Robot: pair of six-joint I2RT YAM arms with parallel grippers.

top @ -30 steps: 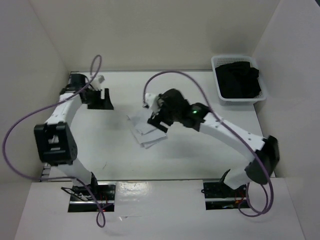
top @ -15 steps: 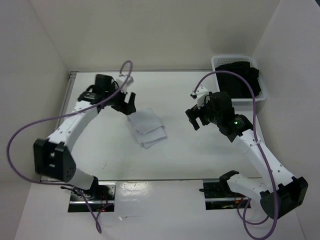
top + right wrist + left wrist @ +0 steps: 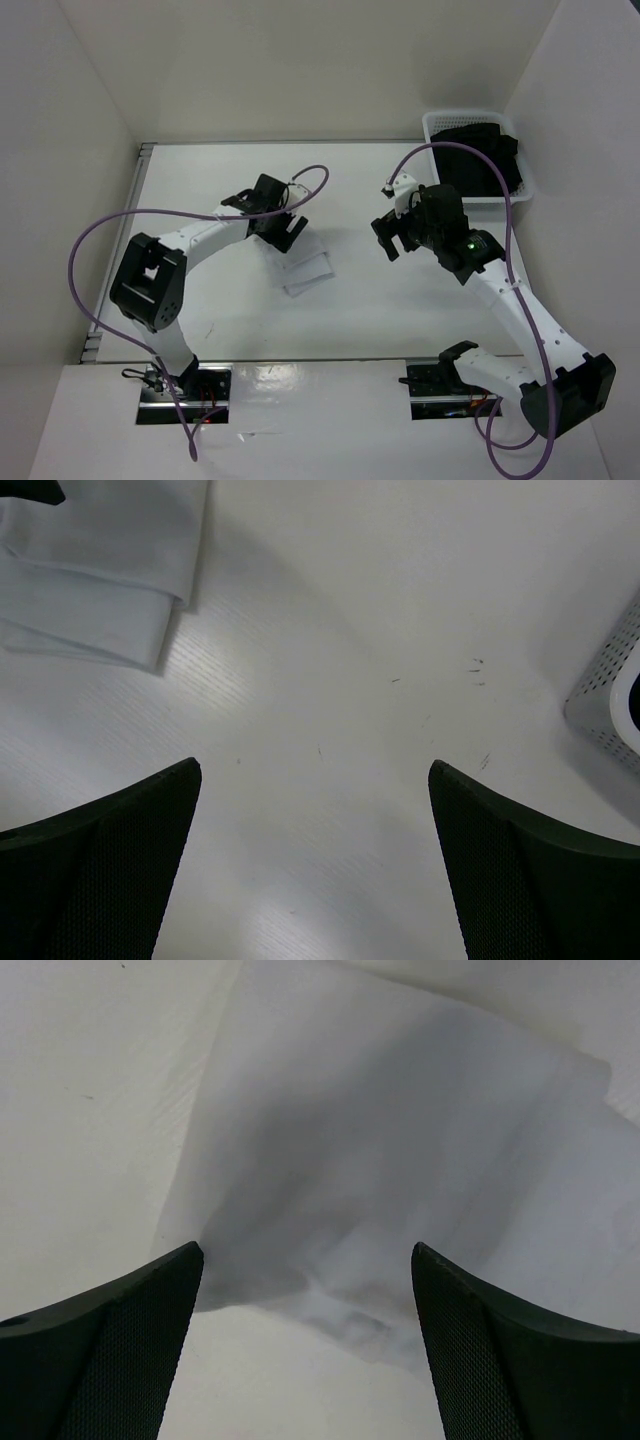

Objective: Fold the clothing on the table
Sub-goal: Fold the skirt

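Observation:
The clothing is a white folded stack in the middle of the table. My left gripper hovers at the stack's far left edge, open. In the left wrist view the clothing fills most of the frame, and the left gripper holds nothing between its black fingers. My right gripper hangs open over bare table, well to the right of the stack. In the right wrist view the clothing lies at the top left, and the right gripper is apart from it and empty.
A white slotted basket holding a black garment stands at the back right, and its corner shows in the right wrist view. White walls surround the table. Purple cables loop off both arms.
The left arm swung in from the table's far left corner to the clothing. The right arm pulled off the clothing to the right, then held still over the last half second.

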